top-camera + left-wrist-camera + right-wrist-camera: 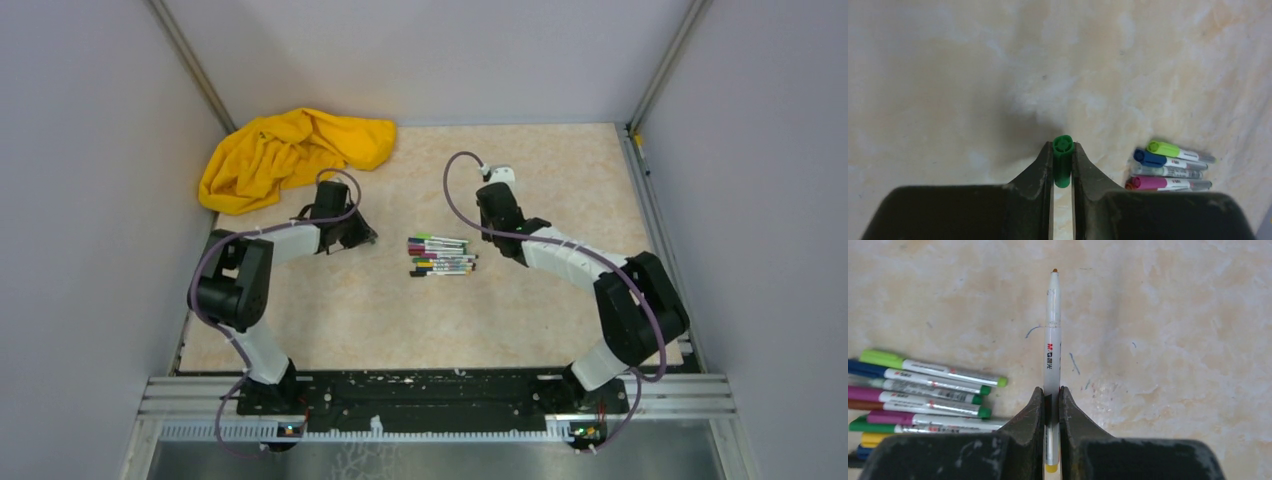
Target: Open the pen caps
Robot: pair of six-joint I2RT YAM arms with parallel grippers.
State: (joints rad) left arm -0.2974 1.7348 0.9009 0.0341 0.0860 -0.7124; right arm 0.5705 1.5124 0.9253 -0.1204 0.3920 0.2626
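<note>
On the left, my left gripper [1063, 150] is closed on a green cap [1062, 167], held only by the ends of the fingers. It stands at about 9 o'clock from the heap of capped pens [441, 257] in the middle of the table [330, 320]. The yellow cloth [290, 150] lies at 11 o'clock, well apart. At 1 o'clock from the heap, the right gripper [1051, 395] is clamped on the uncapped pen [1052, 325], whose bare tip points away from the wrist. I think the cap can slip or roll away if I release it high, because the hold is shallow. The naked tip may mark the table, and a low sweep could scatter the heap.
</note>
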